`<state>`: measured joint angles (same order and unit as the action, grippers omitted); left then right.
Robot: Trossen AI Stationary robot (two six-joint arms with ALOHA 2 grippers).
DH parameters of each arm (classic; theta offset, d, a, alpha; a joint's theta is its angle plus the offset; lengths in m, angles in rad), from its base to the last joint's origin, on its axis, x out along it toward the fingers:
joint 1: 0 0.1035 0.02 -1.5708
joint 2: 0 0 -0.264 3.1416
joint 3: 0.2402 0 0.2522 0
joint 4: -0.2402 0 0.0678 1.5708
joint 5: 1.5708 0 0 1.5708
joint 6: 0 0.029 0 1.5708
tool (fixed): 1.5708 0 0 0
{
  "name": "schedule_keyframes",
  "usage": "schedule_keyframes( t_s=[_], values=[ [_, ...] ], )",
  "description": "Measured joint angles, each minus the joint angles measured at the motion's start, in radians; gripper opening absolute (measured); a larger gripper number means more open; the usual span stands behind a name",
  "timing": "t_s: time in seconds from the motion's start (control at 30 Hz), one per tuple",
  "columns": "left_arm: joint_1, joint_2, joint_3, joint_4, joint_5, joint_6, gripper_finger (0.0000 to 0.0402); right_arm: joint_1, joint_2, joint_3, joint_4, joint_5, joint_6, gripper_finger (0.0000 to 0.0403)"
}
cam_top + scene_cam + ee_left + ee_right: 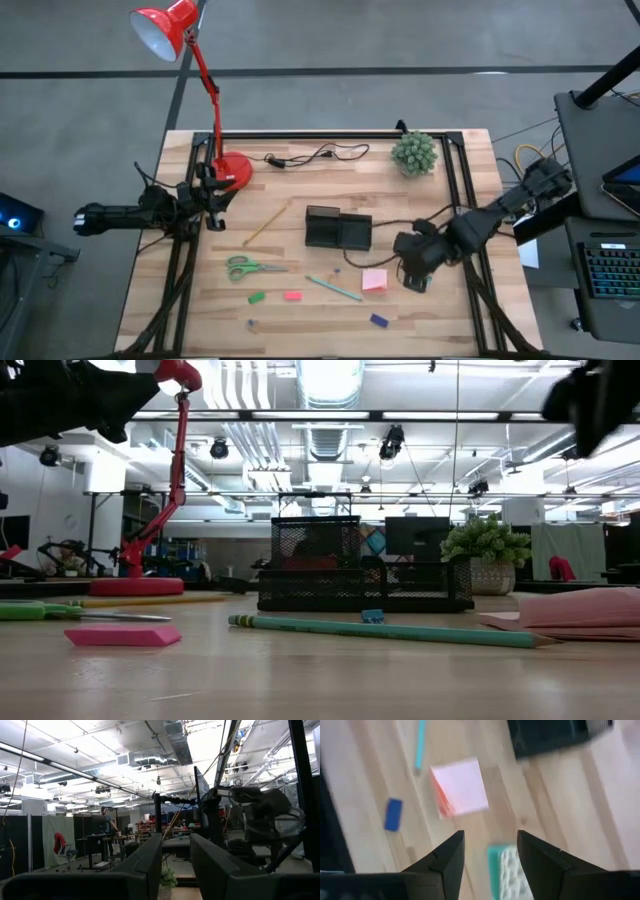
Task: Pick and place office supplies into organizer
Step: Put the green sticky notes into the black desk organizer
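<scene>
1. Bench [420, 310]: light wood top w/ black frame rails running along its sides.
2. Red lamp [215, 100]: round base on the far left part of the bench, arm leaning out past the far edge, shade beyond the bench.
3. Left arm: parked over the left edge, beside the lamp base. Left gripper [213, 208] points across the bench; in the left wrist view its fingers [145, 865] stand slightly apart w/ nothing between them.
4. Right arm: reaches in from the right edge. Right gripper [418, 280] hangs above the green-white cube [507, 870], near the front right part of the bench; fingers [447, 857] open well above the cube, not pinching it. They do not touch it.
5. Organizer [338, 229]: black, mid-bench, two compartments; mesh walls show in the low view.
6. Plant [414, 153]: far right part of the bench, by the far edge.
7. Black cable [315, 155]: lies along the far edge, between lamp base and plant.
8. Scissors [250, 268]: green handles, front left of the organizer.
9. Yellow pencil [265, 224]: lies diagonal, left of the organizer.
10. Teal pen [334, 288]: front of the organizer, diagonal.
11. Pink sticky-note pad [375, 280]: just beside the right gripper, toward mid-bench.
12. Small pcs nr the front edge: green piece [257, 297], red piece [292, 295], blue piece [378, 320], well apart from each other.
</scene>
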<state>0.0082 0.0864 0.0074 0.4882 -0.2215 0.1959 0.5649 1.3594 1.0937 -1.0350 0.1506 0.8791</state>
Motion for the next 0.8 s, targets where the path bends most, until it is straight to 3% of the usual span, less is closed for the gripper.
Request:
schedule_keyframes(
  t_s=[0.17, 0.5, 0.8],
  values=[
    [0.000, 0.000, 0.000, -0.001, 0.000, -0.001, 0.0089, 0.082, 0.125, 0.047, -0.083, 0.000, 0.127, 0.0171],
    [0.000, 0.000, 0.000, -0.019, 0.000, 0.002, 0.0089, 0.160, 0.326, 0.093, -0.118, 0.000, 0.146, 0.0171],
    [0.000, 0.000, 0.000, -0.018, -0.001, 0.004, 0.0089, 0.162, 0.397, 0.091, -0.189, 0.009, 0.170, 0.0171]
  ],
)
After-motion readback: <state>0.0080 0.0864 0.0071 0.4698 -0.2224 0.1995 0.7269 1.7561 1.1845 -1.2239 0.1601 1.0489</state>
